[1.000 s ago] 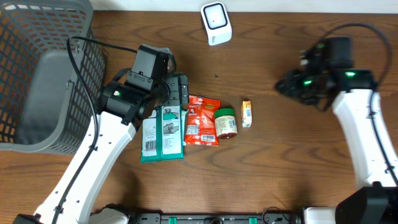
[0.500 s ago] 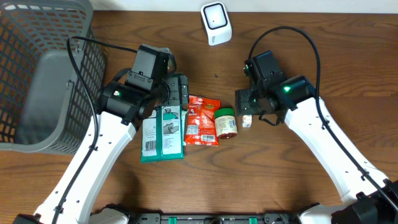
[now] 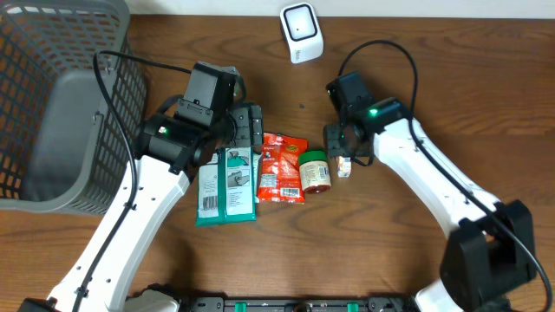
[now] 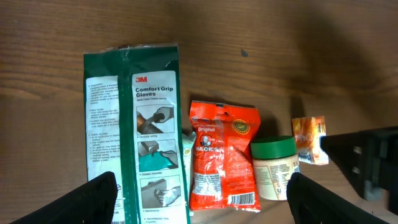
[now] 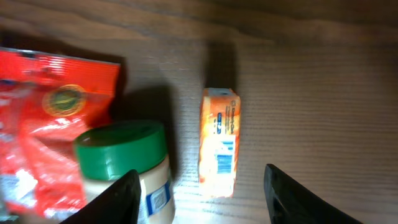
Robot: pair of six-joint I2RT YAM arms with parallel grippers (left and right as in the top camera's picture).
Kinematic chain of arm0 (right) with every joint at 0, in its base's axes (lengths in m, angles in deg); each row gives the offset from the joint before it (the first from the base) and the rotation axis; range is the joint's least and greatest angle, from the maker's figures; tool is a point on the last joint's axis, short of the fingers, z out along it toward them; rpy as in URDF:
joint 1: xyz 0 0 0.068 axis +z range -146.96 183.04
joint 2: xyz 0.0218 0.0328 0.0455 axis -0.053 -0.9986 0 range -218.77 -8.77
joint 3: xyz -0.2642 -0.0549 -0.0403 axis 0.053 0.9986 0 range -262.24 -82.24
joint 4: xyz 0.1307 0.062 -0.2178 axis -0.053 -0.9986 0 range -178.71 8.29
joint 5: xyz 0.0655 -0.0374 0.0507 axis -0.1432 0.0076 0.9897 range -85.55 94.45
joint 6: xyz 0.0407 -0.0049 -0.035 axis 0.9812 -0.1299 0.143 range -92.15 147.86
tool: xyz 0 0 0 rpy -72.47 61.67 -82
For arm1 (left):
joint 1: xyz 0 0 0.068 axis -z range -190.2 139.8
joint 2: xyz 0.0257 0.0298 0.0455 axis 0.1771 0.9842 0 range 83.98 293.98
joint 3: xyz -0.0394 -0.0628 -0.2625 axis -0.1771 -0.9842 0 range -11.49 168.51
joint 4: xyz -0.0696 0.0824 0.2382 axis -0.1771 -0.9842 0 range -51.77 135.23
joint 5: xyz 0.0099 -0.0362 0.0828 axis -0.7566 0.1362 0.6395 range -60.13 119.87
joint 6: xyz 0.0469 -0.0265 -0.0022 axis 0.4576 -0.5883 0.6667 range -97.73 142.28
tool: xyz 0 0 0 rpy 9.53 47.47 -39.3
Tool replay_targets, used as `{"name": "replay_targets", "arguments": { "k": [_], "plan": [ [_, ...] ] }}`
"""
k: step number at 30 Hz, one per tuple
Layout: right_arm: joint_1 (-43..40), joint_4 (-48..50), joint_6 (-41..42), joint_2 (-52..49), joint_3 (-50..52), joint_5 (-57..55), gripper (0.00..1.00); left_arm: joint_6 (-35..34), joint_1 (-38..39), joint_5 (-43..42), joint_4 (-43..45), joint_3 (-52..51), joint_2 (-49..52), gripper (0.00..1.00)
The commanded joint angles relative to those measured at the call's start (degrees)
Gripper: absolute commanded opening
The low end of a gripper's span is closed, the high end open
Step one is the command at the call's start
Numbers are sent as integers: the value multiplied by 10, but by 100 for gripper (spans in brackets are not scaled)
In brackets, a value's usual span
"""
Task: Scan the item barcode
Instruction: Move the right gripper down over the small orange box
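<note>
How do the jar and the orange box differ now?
The jar is round with a green lid; the orange box is a slim rectangular carton. The jar is bulkier than the box. The box lies centred under the open right gripper; the jar sits off to one side. Both lie on the table.

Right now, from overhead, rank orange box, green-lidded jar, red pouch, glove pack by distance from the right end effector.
1. Small orange cardboard box, directly beneath.
2. Green-lidded jar, adjacent.
3. Red snack pouch, mid-row.
4. Green glove pack, far end.
</note>
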Motion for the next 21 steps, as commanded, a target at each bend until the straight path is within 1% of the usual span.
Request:
{"name": "replay_targets", "arguments": {
  "k": [1, 10, 15, 18, 21],
  "plan": [
    [1, 5, 6, -37, 5, -20, 58, 12, 0, -1, -1, 10, 2, 87],
    [-6, 3, 6, -85, 5, -20, 52, 12, 0, -1, -1, 10, 2, 87],
    [-6, 3, 6, -86, 5, -46, 38, 12, 0, -1, -1, 10, 2, 87],
    [-6, 3, 6, -86, 5, -63, 33, 12, 0, -1, -1, 10, 2, 87],
    [-6, 5, 6, -86, 5, -62, 32, 12, 0, -1, -1, 10, 2, 87]
  ]
}}
